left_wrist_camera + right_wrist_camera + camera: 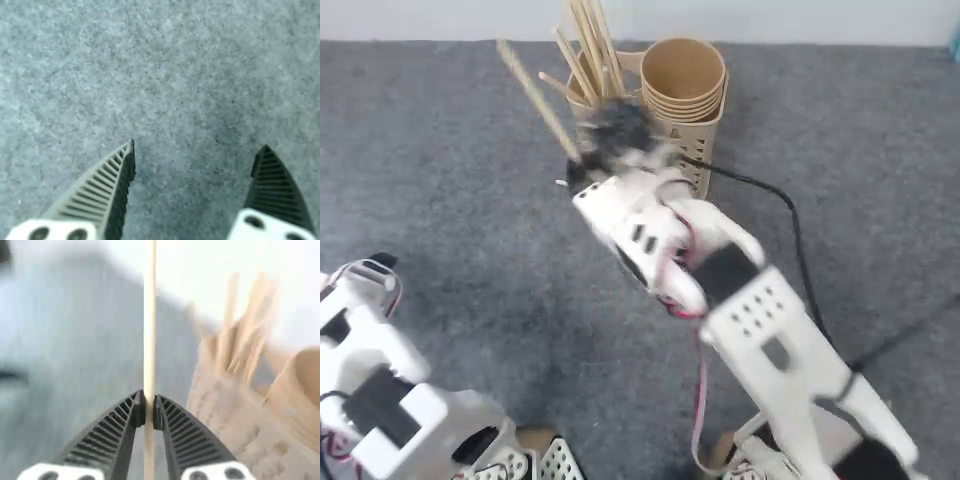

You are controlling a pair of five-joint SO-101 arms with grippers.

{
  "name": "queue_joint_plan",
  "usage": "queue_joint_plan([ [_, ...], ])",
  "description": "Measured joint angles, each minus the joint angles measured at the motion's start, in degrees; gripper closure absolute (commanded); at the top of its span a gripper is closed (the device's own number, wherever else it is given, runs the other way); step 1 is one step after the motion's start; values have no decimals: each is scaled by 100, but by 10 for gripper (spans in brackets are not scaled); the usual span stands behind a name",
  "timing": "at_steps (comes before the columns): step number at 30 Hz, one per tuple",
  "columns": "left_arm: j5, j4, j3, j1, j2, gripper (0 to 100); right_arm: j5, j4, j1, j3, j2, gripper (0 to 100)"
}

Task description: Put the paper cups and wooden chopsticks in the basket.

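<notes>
Clamping one wooden chopstick point(149, 315) between its jaws, your right gripper point(148, 404) sits just beside the basket point(706, 142), at its left side in the high view. The held stick tilts away from the basket, its upper end out over the grey counter point(160, 65). Basket contents: a stack of paper cups point(682, 70) in one side, a bundle of chopsticks point(588, 45) standing in the other. Your left gripper point(198, 146) hangs over the counter with its jaws wide apart, well apart from the basket.
</notes>
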Motion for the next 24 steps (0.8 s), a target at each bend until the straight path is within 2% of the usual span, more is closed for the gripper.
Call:
queue_joint_plan([
  [5, 0, 0, 0, 0, 0, 648, -123, -2831, 229, 1565, -730, 988],
  [8, 0, 0, 0, 0, 0, 648, -123, -4369, 352, 1864, -738, 986],
  [11, 0, 0, 0, 0, 0, 648, -132, -5407, 536, 1864, -624, 986],
  [17, 0, 0, 0, 0, 0, 648, -132, -6418, 958, 1371, 580, 986],
  [24, 9, 0, 0, 18, 0, 648, -202, -6787, 1204, 105, 2453, 986],
])
